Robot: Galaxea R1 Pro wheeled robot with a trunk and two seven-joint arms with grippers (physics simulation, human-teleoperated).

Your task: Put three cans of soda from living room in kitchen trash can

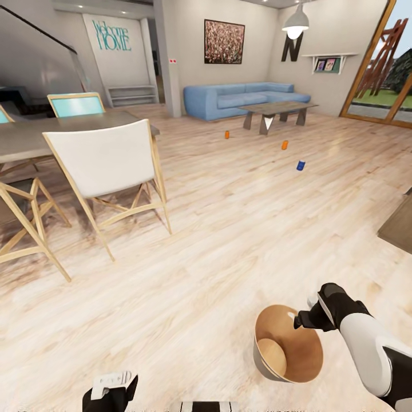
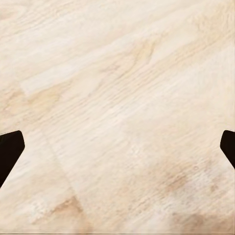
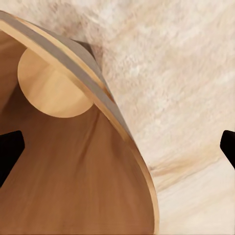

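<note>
Three soda cans stand on the living room's plank floor ahead: one orange can (image 1: pixel 226 134) near the low table, a second orange can (image 1: pixel 284 145) to its right, and a blue can (image 1: pixel 300 165) closest to me. The trash can (image 1: pixel 286 343), wood-brown inside with a thin grey wall, is right in front of me. My right gripper (image 1: pixel 298 319) hovers at its far rim. In the right wrist view the right gripper (image 3: pixel 117 147) is open, and the bin's rim (image 3: pixel 105 95) runs between the wide-spread fingers. My left gripper (image 2: pixel 117 147) is open over bare floor, low near my base (image 1: pixel 110 389).
A dining table (image 1: pixel 34 134) with a white chair (image 1: pixel 106 160) and other wooden chairs stands at the left. The blue sofa (image 1: pixel 240 98) and grey-topped low table (image 1: pixel 277 109) are far ahead. A dark furniture corner (image 1: pixel 400 226) juts in at the right.
</note>
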